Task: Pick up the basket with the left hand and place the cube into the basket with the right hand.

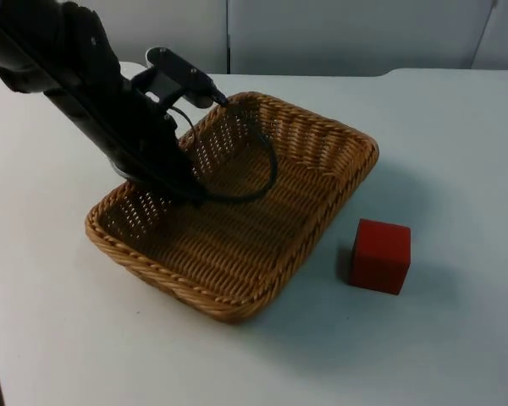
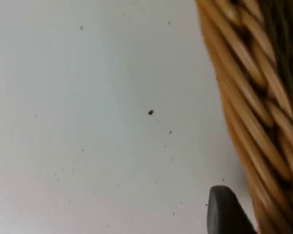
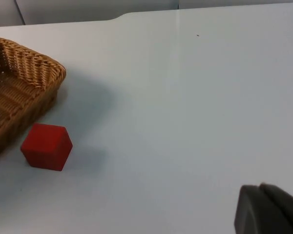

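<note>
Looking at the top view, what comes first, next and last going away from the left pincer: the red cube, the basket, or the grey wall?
1. Basket: the left pincer is at its left rim.
2. Red cube: on the table just right of the basket.
3. Grey wall: behind the table's far edge, though not much farther than the cube.

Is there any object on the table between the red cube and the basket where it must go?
Nothing visible: only bare white table separates the red cube from the wicker basket.
</note>
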### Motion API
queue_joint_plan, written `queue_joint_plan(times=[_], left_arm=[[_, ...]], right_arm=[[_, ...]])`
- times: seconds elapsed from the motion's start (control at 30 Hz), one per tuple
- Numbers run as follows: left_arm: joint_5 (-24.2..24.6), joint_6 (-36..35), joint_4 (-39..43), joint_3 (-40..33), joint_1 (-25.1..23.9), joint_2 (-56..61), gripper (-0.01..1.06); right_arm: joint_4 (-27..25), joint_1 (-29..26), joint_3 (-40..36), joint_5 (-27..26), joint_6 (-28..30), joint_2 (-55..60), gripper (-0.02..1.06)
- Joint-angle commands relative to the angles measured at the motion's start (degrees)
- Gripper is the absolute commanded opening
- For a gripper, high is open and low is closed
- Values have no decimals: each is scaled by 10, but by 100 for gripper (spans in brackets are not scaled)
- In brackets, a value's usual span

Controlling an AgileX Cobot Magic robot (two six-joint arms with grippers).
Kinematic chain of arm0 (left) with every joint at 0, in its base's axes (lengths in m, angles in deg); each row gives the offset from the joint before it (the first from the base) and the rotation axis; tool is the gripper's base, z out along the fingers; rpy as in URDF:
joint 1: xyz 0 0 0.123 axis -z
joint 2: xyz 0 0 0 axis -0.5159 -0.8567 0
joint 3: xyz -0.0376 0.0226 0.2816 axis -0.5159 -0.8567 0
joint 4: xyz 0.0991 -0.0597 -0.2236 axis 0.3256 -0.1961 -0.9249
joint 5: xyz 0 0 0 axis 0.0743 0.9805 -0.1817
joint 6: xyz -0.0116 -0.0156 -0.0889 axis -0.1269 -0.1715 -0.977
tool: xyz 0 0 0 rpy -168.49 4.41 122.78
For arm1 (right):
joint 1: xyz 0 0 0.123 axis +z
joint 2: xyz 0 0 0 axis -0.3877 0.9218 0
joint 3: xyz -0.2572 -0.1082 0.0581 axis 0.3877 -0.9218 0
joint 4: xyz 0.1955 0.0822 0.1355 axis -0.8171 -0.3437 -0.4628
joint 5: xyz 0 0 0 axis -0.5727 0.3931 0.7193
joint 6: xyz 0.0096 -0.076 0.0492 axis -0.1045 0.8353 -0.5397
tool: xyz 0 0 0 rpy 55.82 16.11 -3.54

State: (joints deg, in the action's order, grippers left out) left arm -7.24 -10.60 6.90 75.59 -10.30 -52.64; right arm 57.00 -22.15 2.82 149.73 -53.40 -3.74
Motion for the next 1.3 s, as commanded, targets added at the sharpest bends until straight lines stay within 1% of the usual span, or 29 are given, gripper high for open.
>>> queue_joint_plan(times=[0.0, 0.07, 0.1, 0.2, 0.23, 0.27, 0.33, 0.37, 0.43, 0.53, 0.63, 0.67, 0.73, 0.77, 0.8, 0.87, 0.97, 1.03, 1.07, 1.1, 1.17, 1.2, 1.27], left_arm=[[-4, -8, 12, 9, -4, -3, 0], [25, -33, 12, 33, -9, -3, 0], [25, -33, 12, 33, -9, -3, 0], [74, -73, 12, 72, -21, -2, 0], [97, -80, 10, 86, -25, -2, 0], [97, -80, 10, 86, -25, -2, 0], [142, -83, 9, 116, -33, -1, 0], [157, -83, 5, 127, -39, 1, 0], [181, -83, -20, 138, -50, 11, 0], [191, -81, -60, 138, -64, 23, 0], [221, -63, -125, 138, -88, 37, 0], [221, -63, -125, 138, -88, 37, 0], [252, -31, -185, 138, -105, 42, 0], [269, -18, -228, 137, -113, 43, 0], [275, -18, -248, 135, -118, 46, 0], [280, -18, -257, 136, -124, 47, 0], [284, -29, -260, 136, -125, 49, 0], [275, -38, -260, 132, -125, 49, 0], [257, -40, -261, 120, -125, 54, 0], [228, -43, -265, 102, -125, 63, 0], [156, -44, -269, 55, -125, 87, 0], [156, -44, -269, 55, -125, 87, 0], [93, -37, -269, 5, -125, 118, 0]], right_arm=[[1, 0, -2, -7, 3, -2, 0], [1, 0, -2, -7, 3, -2, 0], [1, 0, -2, -7, 3, -2, 0], [1, 0, -2, -7, 3, -2, 0], [1, 0, -2, -7, 3, -2, 0], [1, 0, -2, -7, 3, -2, 0], [1, 0, -2, -7, 3, -2, 0], [1, 0, -2, -7, 3, -2, 0], [1, 0, -2, -7, 3, -2, 0], [1, 0, -2, -7, 3, -2, 0], [1, 0, -2, -7, 3, -2, 0], [1, 0, -2, -7, 3, -2, 0], [1, 0, -2, -7, 3, -2, 0], [1, 0, -2, -7, 3, -2, 0], [1, 0, -2, -7, 3, -2, 0], [1, 0, -2, -7, 3, -2, 0], [1, 0, -2, -7, 3, -2, 0], [1, 0, -2, -7, 3, -2, 0], [1, 0, -2, -7, 3, -2, 0], [1, 0, -2, -7, 3, -2, 0], [1, 0, -2, -7, 3, -2, 0], [1, 0, -2, -7, 3, -2, 0], [1, 0, -2, -7, 3, -2, 0]])
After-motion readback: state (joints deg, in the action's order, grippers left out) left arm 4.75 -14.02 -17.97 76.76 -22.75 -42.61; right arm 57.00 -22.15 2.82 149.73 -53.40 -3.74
